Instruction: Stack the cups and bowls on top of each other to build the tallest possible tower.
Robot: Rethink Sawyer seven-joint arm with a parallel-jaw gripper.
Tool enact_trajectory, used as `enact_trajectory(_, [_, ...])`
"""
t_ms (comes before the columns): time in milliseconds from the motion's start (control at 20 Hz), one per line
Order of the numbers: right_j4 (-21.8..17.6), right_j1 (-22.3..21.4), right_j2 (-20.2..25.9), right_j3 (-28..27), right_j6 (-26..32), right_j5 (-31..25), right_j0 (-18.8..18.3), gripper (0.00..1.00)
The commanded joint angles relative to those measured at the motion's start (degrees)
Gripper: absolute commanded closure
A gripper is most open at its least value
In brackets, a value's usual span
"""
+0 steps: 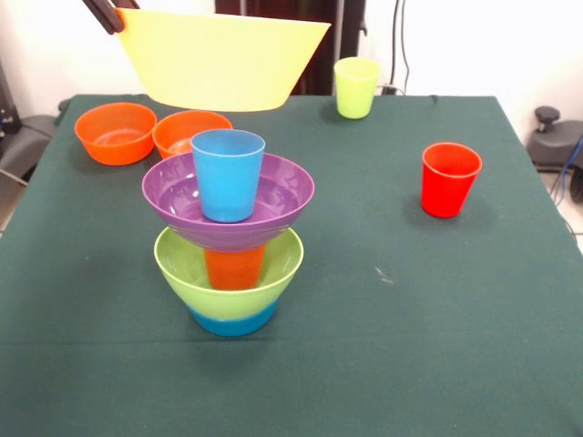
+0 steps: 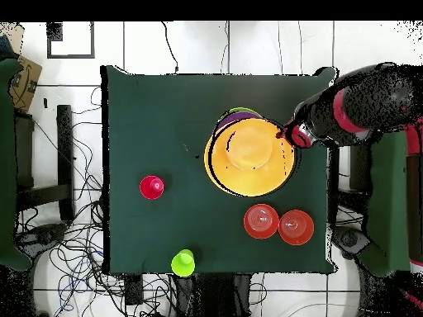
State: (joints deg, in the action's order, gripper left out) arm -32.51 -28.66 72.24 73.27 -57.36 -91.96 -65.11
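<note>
In the overhead view the yellow bowl [image 2: 250, 156] hides nearly the whole tower [image 1: 230, 241]; only slivers of purple and green rim show at its 11 o'clock. The gripper [image 1: 111, 13] is cut off by the front view's top edge. The purple bowl [image 1: 228, 202] hides the orange cup's [image 1: 234, 268] upper part.

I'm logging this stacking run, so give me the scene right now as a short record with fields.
tower: blue bowl, lime green bowl, orange cup, purple bowl, light blue cup
held: yellow bowl, gripped at its rim by gripper, raised above the table
loose cups: red cup, yellow-green cup
loose bowls: two orange bowls, side by side
</note>
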Motion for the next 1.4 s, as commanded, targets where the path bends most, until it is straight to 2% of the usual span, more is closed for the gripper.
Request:
enact_trajectory(50, [-3.80,2.01,-6.19,-3.24,18.91,-4.44,3.35,1.00])
enact_trajectory(1400, [-3.10,2.35,-6.59,-2.15,16.44,-1.19,4.19,1.00])
